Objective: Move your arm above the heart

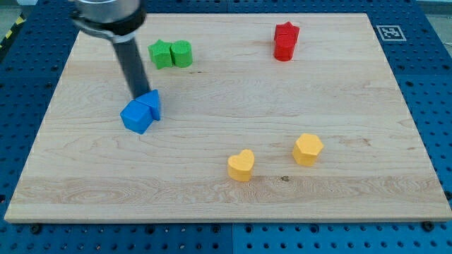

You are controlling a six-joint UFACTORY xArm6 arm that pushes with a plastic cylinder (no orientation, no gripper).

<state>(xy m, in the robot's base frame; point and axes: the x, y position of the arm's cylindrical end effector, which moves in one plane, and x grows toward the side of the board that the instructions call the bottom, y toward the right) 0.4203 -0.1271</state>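
A yellow heart lies on the wooden board near the view's bottom centre. My tip is far to its upper left, at the top edge of two touching blue blocks: a cube and a smaller blue block. The dark rod rises from there towards the view's top left.
A yellow hexagon sits right of the heart. A green star and a green round block touch near the top left. A red star sits against a red round block at the top right.
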